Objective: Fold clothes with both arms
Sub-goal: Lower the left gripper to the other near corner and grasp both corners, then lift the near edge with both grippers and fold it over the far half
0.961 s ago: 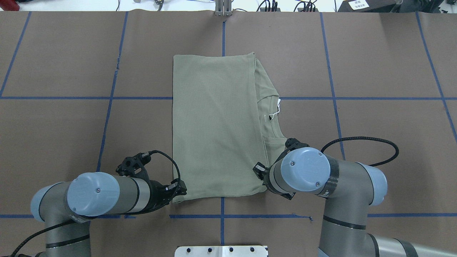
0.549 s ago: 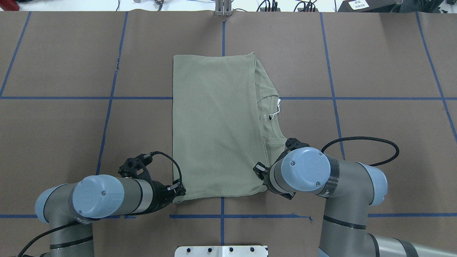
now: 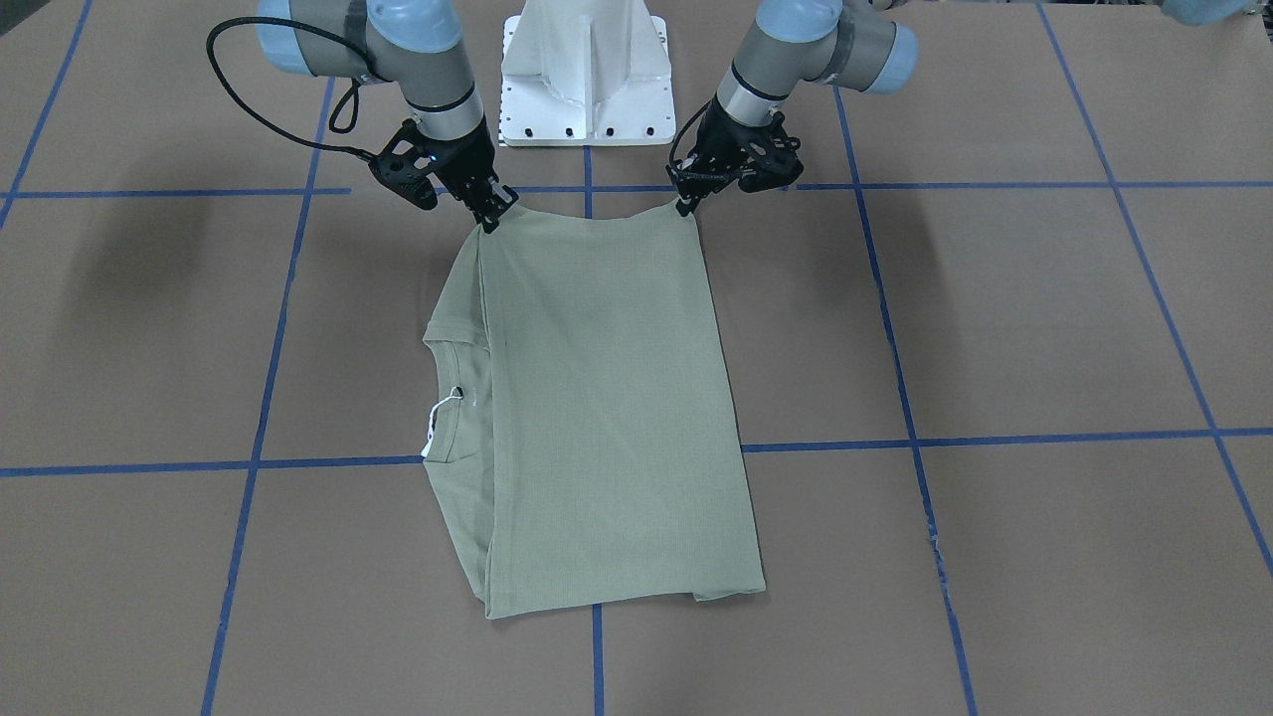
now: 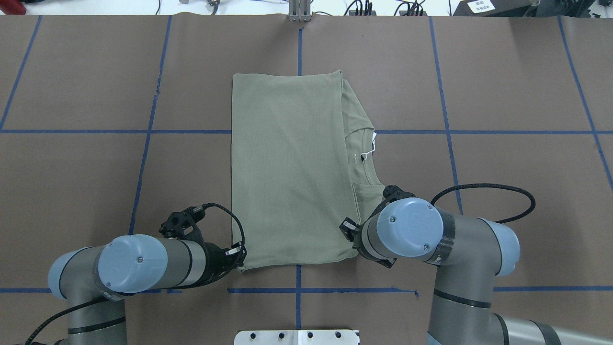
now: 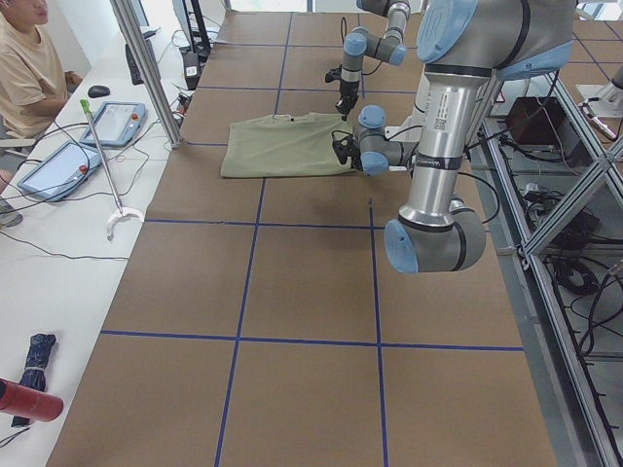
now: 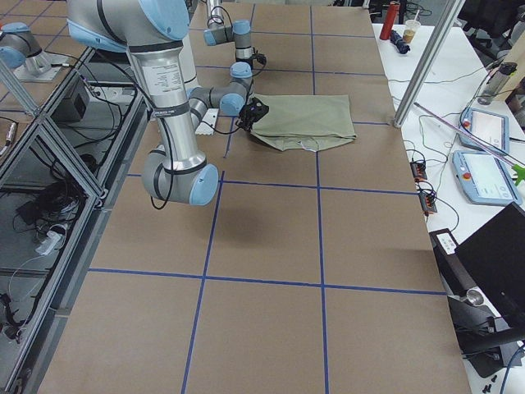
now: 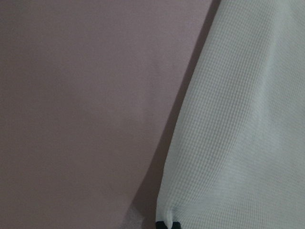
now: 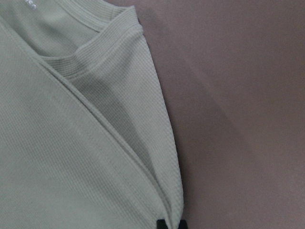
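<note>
Left tool (image 3: 686, 205): pressed together, pinching one near corner of the folded shirt (image 3: 607, 398). Right tool (image 3: 491, 221): likewise pinching the other near corner, on the collar side. The shirt spans between both tools and extends away from them, flat on the bench (image 3: 995, 328).

Silver-grey tubes are being shown on the left arm (image 4: 187, 261) and right arm (image 4: 467, 244); joints are being covered by light-blue caps (image 4: 409, 227) with small screws, and black cables (image 4: 483, 184) are being carried alongside.
</note>
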